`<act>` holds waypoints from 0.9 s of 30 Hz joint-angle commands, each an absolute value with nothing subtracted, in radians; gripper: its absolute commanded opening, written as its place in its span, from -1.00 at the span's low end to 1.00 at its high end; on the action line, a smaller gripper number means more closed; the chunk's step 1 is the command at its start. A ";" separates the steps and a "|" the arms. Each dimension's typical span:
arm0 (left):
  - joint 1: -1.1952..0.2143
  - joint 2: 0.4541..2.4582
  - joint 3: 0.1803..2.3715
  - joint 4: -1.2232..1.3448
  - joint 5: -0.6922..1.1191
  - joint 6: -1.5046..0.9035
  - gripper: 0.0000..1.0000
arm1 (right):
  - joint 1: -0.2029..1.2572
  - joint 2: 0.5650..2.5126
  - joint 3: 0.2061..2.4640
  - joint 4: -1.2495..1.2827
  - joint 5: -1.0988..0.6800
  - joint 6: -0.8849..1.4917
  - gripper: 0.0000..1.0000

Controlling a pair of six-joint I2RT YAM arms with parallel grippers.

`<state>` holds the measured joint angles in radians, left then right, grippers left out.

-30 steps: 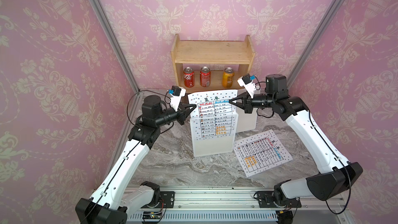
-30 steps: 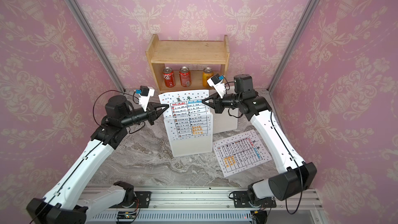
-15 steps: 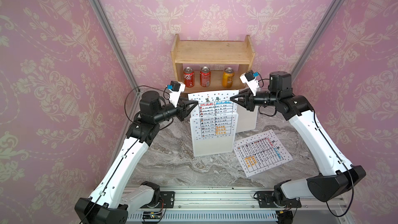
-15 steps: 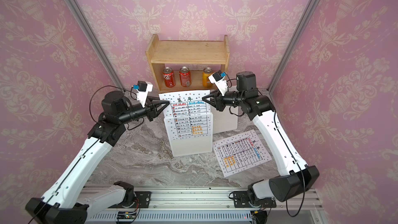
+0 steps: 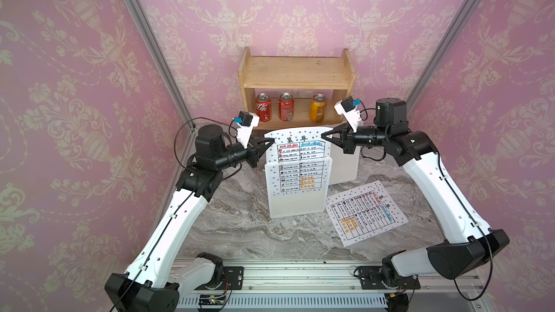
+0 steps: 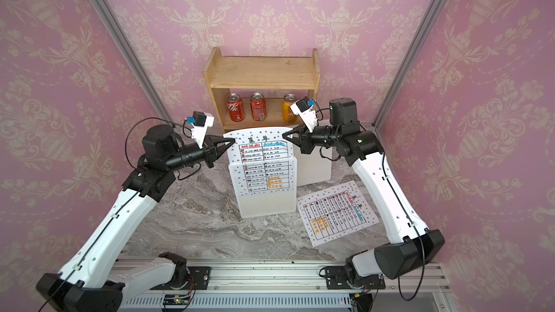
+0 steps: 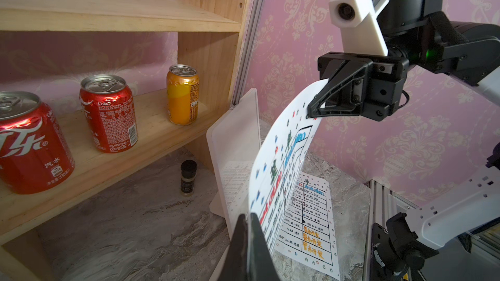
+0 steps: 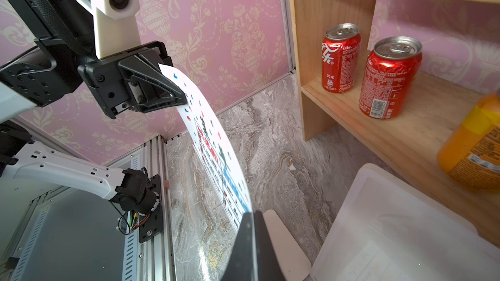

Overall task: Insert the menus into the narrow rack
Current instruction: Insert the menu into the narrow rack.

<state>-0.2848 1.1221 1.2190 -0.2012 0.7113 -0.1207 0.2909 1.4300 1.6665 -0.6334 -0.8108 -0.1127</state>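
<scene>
Both claws, whose jaws stood parted half a second ago, are closed again on the sheet. Left claw (image 5: 271, 141) is pinched narrow on the 9 o'clock top corner of the upright menu (image 5: 295, 157). Right claw (image 5: 322, 137) is pinched narrow on the 3 o'clock top corner. Both wrist views show the paper bowed between the two grips.

That menu's long axis runs straight up and down, with its lower half in the rack (image 5: 295, 205) behind the clear front wall. I cannot tell whether its foot has reached the bottom. The slot lies directly below both claws, so I judge the coming move to be a level push down or a plain release.

A second menu (image 5: 366, 214) lies flat on the bench (image 5: 240, 229), just beside the rack at 4 o'clock. Its long axis runs roughly 8 to 2 o'clock, and the right arm is nearer. A white holder (image 5: 345, 169) stands behind the rack at 2 o'clock; I cannot tell what is in it. The shelf (image 5: 295, 72) at 12 o'clock holds three cans (image 5: 286, 106).
</scene>
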 commanded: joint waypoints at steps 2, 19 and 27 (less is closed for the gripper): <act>-0.283 1.103 1.193 -0.203 0.733 -0.119 -0.97 | 0.299 1.413 1.643 -0.638 -0.802 -0.129 -0.92; -0.283 1.076 1.146 -0.173 0.728 -0.138 -0.59 | 0.300 1.383 1.583 -0.597 -0.790 -0.106 -0.78; -0.283 1.090 1.226 -0.236 0.720 -0.094 -0.53 | 0.306 1.413 1.675 -0.653 -0.788 -0.127 -0.59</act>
